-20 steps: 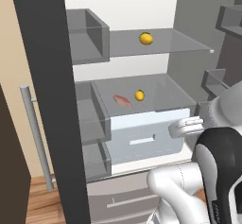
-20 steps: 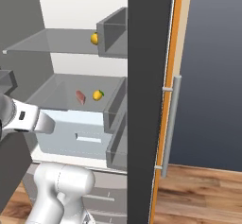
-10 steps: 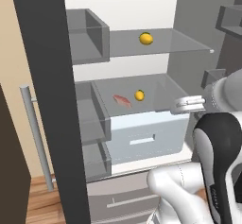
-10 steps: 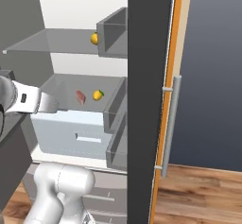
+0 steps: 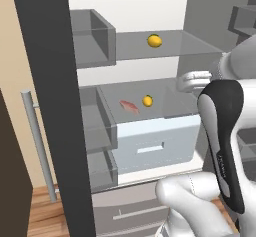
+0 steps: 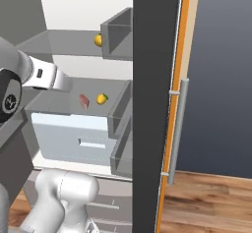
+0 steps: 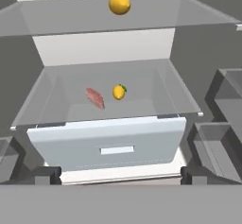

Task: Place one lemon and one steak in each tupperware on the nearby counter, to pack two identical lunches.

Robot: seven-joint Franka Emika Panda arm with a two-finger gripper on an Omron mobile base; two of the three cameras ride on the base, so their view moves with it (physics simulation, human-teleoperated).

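Listing, on the middle fridge shelf [image 7: 56,83], a limp, slick steak [image 7: 95,98] beside a firm lemon [image 7: 119,92], we advise gripping across its flat middle, jaws spread wide.

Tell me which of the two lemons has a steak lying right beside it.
The lower lemon, on the shelf above the pale drawer, with the steak next to it. The upper lemon sits alone on the top shelf.

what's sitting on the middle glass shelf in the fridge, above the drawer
A steak and a lemon lie side by side, apart, on the glass shelf. The drawer below is shut, so its contents are hidden.
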